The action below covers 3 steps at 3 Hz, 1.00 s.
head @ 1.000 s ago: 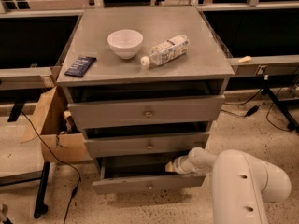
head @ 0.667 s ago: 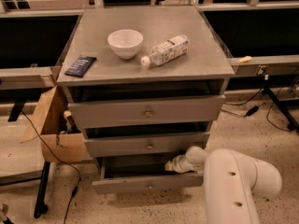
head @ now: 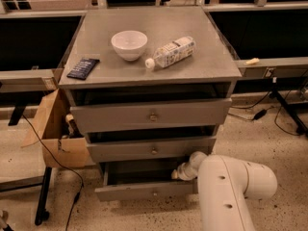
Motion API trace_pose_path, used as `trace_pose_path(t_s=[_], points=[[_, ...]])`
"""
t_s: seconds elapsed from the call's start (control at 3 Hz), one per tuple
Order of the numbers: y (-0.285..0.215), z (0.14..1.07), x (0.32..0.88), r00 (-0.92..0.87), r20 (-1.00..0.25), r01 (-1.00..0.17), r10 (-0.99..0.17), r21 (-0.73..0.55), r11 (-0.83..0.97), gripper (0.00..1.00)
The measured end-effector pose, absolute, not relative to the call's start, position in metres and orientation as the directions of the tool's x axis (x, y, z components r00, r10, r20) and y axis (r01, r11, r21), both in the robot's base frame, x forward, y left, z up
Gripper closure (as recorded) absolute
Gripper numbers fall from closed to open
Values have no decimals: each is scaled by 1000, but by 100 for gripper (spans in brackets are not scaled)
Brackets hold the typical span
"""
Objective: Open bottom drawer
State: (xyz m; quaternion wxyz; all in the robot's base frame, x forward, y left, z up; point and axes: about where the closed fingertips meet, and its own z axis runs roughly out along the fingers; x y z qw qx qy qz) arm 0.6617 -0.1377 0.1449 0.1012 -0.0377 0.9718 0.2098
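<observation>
Bottom drawer [head: 144, 192]: partly out. End effector [head: 179, 173]: inside, beneath middle drawer's front; grip cannot be told. Next: likely pull outward.

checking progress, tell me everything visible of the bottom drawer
The slim grey bottom drawer, with one small brass centre knob, stands pulled partly out of the grey cabinet, its plain grey interior open. The white arm puts its tool inside the opening at the right, behind the front panel; contact is unclear.
</observation>
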Motion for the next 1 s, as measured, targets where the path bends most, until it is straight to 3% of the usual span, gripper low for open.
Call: trace_pose_path(t_s=[1.0], points=[[-141,145,656,-980,-194,-110,-34,393,913,100]])
